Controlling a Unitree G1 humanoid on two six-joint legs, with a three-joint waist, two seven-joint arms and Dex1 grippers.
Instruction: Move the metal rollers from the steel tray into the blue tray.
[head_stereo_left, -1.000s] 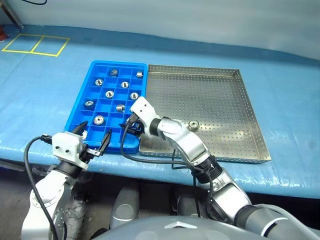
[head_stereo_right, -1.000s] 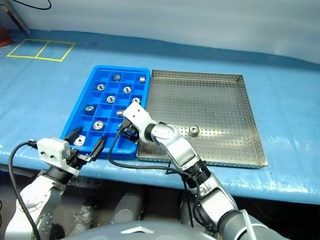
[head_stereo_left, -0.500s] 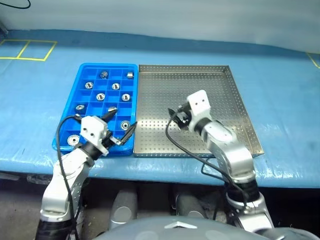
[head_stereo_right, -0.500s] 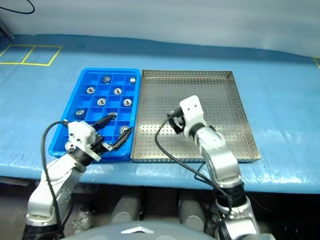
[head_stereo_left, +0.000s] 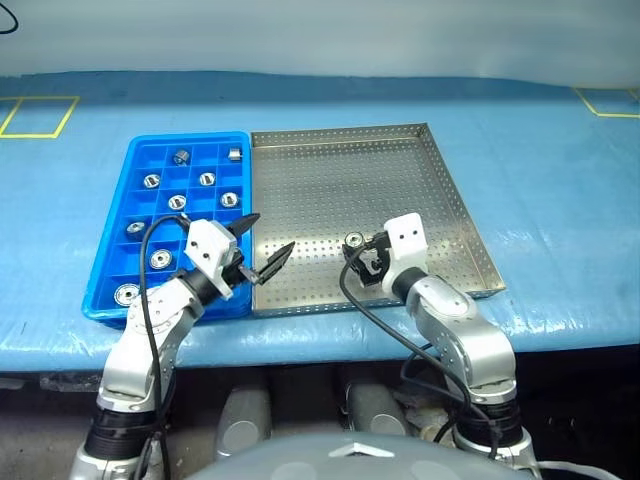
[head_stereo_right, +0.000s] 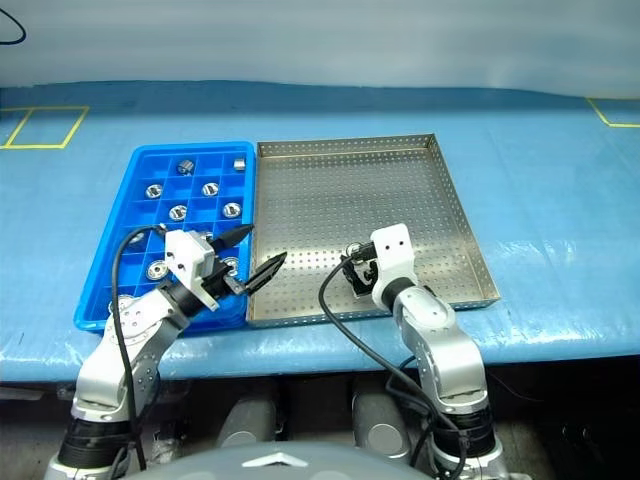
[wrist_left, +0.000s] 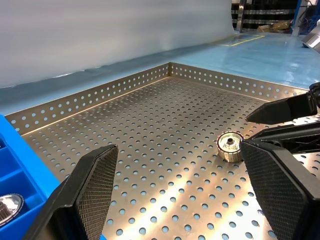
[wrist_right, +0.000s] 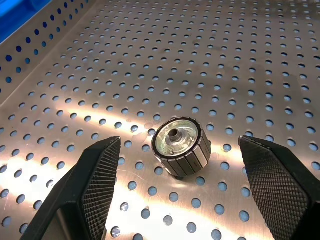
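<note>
A bright blue rectangular plastic tray (head_stereo_left: 108, 262) with a grid of small square compartments lies at the left on the blue-covered table (head_stereo_left: 560, 190). Several small shiny silver metal rollers (head_stereo_left: 179, 202) with dark central holes sit in its compartments, one to a cell where they can be made out.

The left gripper (head_stereo_left: 262, 246) hovers over the seam where the blue tray's right edge touches the steel tray, its two black fingers (wrist_left: 95, 185) spread wide with nothing between them.

Just to the right, touching the blue tray, is the large shallow square tray of grey perforated sheet metal (head_stereo_left: 340, 180) with low raised rims. One last metal roller (wrist_right: 181, 145) stands alone on its perforated floor, near the front rim, hole facing up.

The right gripper (wrist_right: 180, 200) is poised right beside that roller, pointing at it with only a slight downward slant; its black fingers (wrist_right: 95, 190) stand wide apart on either side of the roller, clear of it and not touching.
</note>
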